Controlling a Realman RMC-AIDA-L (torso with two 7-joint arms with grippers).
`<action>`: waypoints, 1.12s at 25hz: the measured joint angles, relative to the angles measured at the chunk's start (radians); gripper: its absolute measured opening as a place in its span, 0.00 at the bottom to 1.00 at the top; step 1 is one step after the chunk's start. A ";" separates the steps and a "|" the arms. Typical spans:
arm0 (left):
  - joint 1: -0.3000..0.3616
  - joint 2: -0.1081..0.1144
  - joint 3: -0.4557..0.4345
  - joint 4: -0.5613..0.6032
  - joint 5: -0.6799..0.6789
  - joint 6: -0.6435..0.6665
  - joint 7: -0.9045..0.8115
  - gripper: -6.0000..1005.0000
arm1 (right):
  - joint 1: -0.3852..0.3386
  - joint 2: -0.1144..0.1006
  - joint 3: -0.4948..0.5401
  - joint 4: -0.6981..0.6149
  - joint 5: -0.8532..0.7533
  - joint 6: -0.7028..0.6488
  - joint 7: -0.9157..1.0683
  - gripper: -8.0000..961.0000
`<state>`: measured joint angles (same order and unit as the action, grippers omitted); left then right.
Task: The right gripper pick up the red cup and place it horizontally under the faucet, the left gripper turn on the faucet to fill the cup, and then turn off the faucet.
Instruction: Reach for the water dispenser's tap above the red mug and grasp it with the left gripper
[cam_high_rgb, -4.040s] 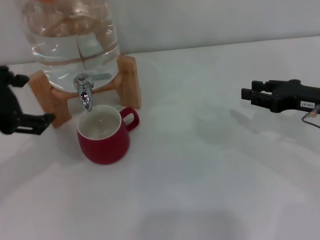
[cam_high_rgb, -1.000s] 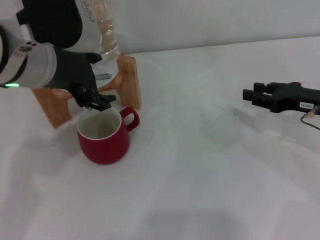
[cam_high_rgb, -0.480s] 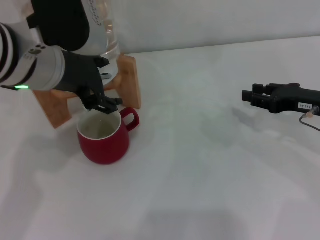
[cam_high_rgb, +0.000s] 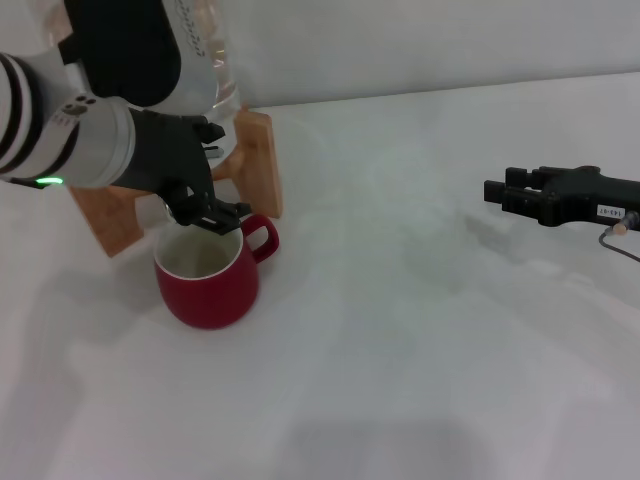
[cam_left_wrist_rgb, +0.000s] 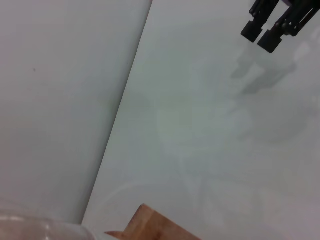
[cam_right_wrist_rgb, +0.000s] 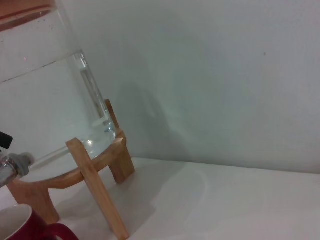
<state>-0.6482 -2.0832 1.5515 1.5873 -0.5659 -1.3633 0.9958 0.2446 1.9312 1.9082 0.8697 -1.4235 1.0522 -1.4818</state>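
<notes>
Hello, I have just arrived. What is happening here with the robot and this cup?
The left pincer is at the faucet of the water jar, just above the red cup. The cup stands upright on the white table in front of the jar's wooden stand, so the placing step looks done. Whether water is running cannot be seen. The right pincer is holding nothing, off to the right above the table.
</notes>
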 joint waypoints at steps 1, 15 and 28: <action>0.001 0.000 -0.001 -0.002 -0.001 0.000 0.000 0.88 | 0.000 0.000 0.000 0.000 0.000 0.001 0.000 0.46; 0.002 0.000 -0.007 -0.021 -0.003 0.001 -0.003 0.88 | -0.004 -0.004 -0.001 -0.001 0.000 0.005 0.001 0.46; -0.006 0.000 -0.008 -0.021 -0.004 0.018 -0.003 0.88 | -0.005 -0.003 -0.004 -0.001 0.000 0.006 0.002 0.46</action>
<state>-0.6544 -2.0832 1.5432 1.5664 -0.5700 -1.3456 0.9924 0.2392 1.9282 1.9038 0.8682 -1.4235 1.0585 -1.4802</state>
